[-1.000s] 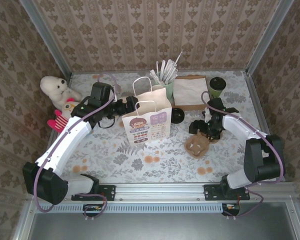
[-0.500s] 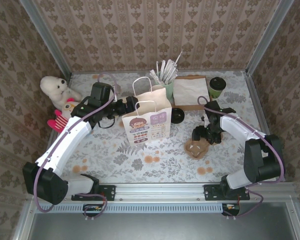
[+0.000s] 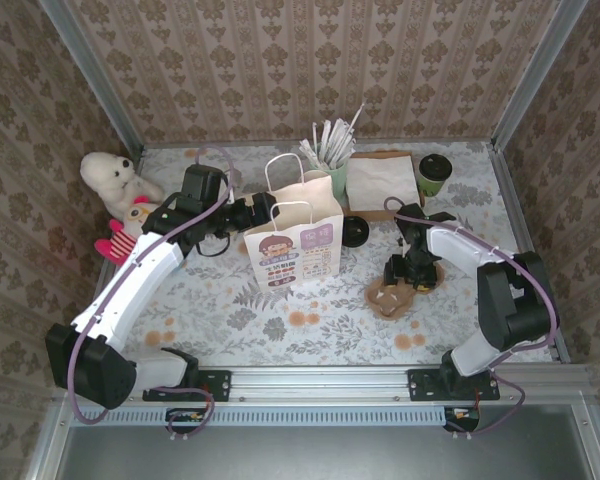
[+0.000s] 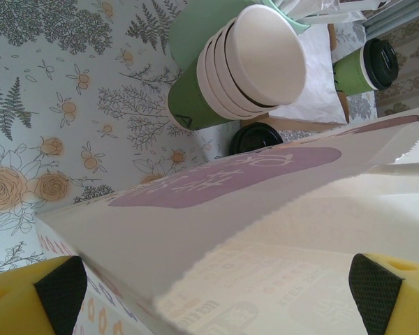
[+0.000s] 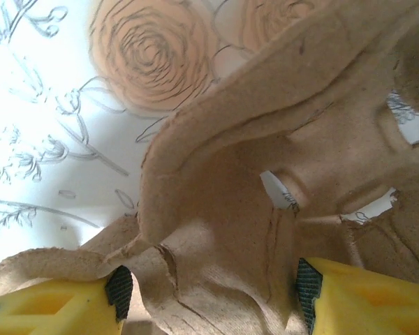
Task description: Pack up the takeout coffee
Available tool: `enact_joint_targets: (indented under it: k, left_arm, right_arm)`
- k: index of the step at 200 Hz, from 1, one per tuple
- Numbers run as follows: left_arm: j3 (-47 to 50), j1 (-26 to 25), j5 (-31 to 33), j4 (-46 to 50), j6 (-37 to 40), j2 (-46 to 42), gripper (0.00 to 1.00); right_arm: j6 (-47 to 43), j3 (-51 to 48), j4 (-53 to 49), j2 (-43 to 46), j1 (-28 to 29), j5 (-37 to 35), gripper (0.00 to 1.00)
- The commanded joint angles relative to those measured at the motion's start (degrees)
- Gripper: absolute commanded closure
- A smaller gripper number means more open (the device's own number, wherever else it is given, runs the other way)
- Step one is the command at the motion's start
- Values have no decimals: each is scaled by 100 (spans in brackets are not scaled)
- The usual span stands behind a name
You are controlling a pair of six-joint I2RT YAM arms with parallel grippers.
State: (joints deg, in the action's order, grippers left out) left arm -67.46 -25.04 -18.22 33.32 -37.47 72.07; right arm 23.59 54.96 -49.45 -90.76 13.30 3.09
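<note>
Right hand [image 3: 408, 272] is down over the brown pulp cup carrier [image 3: 390, 297], near the right middle of the worktop [image 3: 220, 305]. In the right wrist view, right hand [image 5: 213, 293] has its fingers apart, one black pad [image 5: 119, 292] on each side of a carrier [image 5: 265, 160] wall. Pulp fills the gap between them. Can't tell if the pads actually bite or just sit against it. Carrier lies flat on the floral cloth.

Left hand [image 3: 263, 211] is at the left top edge of the white paper bag [image 3: 298, 250], which is upright mid-worktop with its handles up. In the left wrist view, left hand [image 4: 216, 300] is spread wide. The bag [image 4: 279, 209] rim runs between the pads [image 4: 59, 293] and nothing is clamped.

The takeout coffee [image 3: 435, 176] stands upright at the far right of the worktop with its black lid on. It is just beside the white napkins on brown paper [image 3: 380, 180] and well apart from the bag and both hands. The left wrist view also catches the cup [image 4: 366, 64], top right.

A loose black lid [image 3: 355, 232] lies on the cloth just right of the bag. The green holder of white straws [image 3: 332, 160] stands behind the bag. The stack of cream cups [image 4: 255, 59] appears close up in the left wrist view. A white plush toy [image 3: 115, 183] sits at the far left.
</note>
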Motion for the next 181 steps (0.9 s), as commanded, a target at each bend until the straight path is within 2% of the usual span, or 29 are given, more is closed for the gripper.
enact_joint_targets:
  k: [1,38,60,78,95,134,146,164,181]
  left_arm:
    - [-6,-10,-6,-63,21,27,0]
    - [-22,-12,19,-27,65,26,0]
    - [-25,-10,29,-43,82,41,0]
    - [-30,-9,14,-44,108,68,0]
    - [-54,-15,24,-6,143,62,0]
    - [-20,-18,64,-8,161,43,0]
    - [-5,-4,64,-23,135,39,0]
    - [1,-13,64,-15,127,27,0]
    - [-4,-9,77,-7,151,1,0]
  right_arm:
    - [926,101,139,-68,5,-226,35]
    - [1872,-128,637,279,-91,75,30]
    - [2030,-170,896,390,-112,453,26]
    - [1491,-80,858,287,-212,669,24]
    - [521,215,405,129,-223,490,19]
    - [-1324,821,-636,-151,-7,10,17]
    - [-1619,904,-787,-221,46,-210,17]
    - [-1704,903,-734,-265,112,-170,18]
    - [-1772,936,-729,-307,260,-492,19]
